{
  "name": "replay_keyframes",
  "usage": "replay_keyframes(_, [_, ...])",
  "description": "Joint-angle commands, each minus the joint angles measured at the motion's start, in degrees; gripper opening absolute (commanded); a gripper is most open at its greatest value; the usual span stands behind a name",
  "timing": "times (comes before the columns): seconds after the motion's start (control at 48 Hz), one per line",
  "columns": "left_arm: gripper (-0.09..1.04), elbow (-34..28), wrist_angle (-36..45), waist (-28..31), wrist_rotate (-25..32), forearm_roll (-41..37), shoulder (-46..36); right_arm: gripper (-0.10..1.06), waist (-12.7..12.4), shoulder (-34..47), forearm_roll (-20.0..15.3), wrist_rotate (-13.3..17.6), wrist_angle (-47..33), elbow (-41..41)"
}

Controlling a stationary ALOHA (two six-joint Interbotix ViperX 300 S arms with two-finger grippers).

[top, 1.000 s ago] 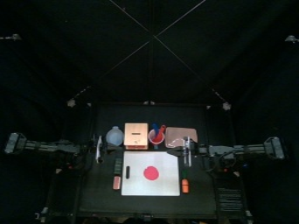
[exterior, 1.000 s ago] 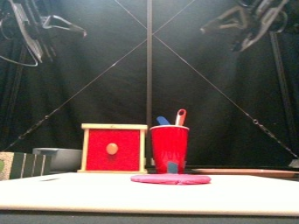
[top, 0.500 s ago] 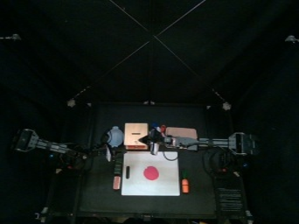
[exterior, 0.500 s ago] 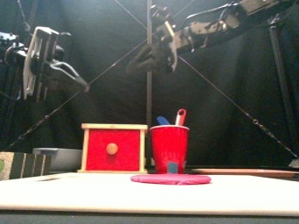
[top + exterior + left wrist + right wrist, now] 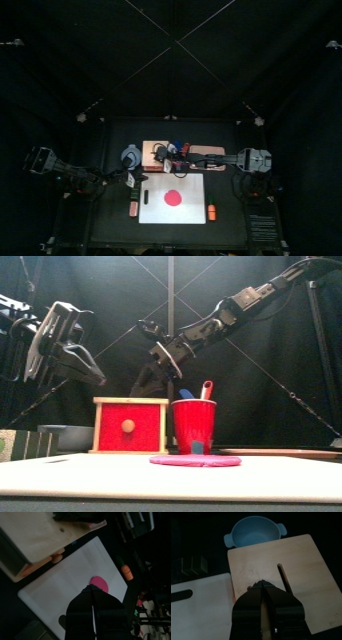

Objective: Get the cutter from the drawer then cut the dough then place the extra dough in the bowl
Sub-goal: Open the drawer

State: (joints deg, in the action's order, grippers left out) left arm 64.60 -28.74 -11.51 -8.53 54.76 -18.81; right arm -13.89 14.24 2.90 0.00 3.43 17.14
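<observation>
Right gripper (image 5: 261, 583), jaws closed and empty, has advanced directly above the wooden box (image 5: 281, 562) (drawer front (image 5: 130, 426) below unopened, cutter unseen); dough (image 5: 173, 196) lies just beyond the closed left gripper (image 5: 92, 588).

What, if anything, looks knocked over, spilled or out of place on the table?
Nothing stands out. The red dough lies flat on the white cutting board, the wooden box stands upright with its drawer shut, the red cup is upright, and the blue-grey bowl is empty.
</observation>
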Motion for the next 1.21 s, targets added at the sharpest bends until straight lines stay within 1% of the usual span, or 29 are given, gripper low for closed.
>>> replay_keyframes(0.021, [0.0,-1.5,-2.0,-0.2,0.0,-0.1,1.9,0.02,-0.2,-1.1,0.8,0.3,0.6,0.2])
replay_keyframes(0.146, [0.03,-2.4,-2.2,-0.2,0.0,0.2,5.3,0.02,-0.2,-0.8,0.8,0.3,0.8,0.6])
replay_keyframes(0.208, [0.09,-3.3,-2.1,-0.2,-0.1,0.4,6.9,0.02,-0.1,-0.6,0.8,0.3,0.9,0.7])
replay_keyframes(0.25, [0.15,-3.9,-2.2,-0.2,-0.2,0.7,7.7,0.02,-0.1,-0.6,0.9,0.3,1.0,0.6])
replay_keyframes(0.333, [0.31,-5.4,-2.1,-0.2,-0.6,1.3,9.4,0.02,-0.1,-0.6,0.9,0.3,1.1,0.6])
replay_keyframes(0.375, [0.43,-6.4,-1.9,-0.2,-1.2,1.7,10.4,0.02,-0.1,-0.6,1.0,0.3,1.3,0.5])
replay_keyframes(0.521, [0.75,-8.7,-1.7,-0.2,-4.1,3.9,12.7,0.02,-0.1,-0.6,1.0,0.2,1.8,0.4])
replay_keyframes(0.583, [0.86,-9.4,-1.8,0.0,-5.5,5.4,13.6,0.02,0.0,-0.6,1.1,0.2,2.0,0.4])
replay_keyframes(0.646, [0.93,-9.8,-1.8,0.2,-6.9,6.8,14.4,0.02,0.1,-0.6,1.5,0.2,2.0,0.4])
replay_keyframes(0.688, [0.94,-9.8,-1.8,0.3,-7.7,7.6,15.0,0.02,0.1,-0.6,1.7,0.2,2.0,0.4])
replay_keyframes(0.812, [0.92,-10.0,-3.3,0.4,-8.6,9.3,16.3,0.02,0.3,-0.6,2.1,0.3,2.1,0.4])
replay_keyframes(0.896, [0.89,-10.4,-6.9,0.6,-8.4,10.6,17.0,0.02,0.3,-0.6,2.0,0.3,2.1,0.4])
replay_keyframes(1.062, [0.84,-10.4,-11.0,1.7,-8.3,11.1,17.8,0.02,0.4,-0.6,2.0,0.3,2.0,0.4])
replay_keyframes(1.208, [0.8,-10.5,-11.2,2.4,-8.4,11.2,19.5,0.02,0.4,-0.5,2.1,0.3,2.0,0.1])
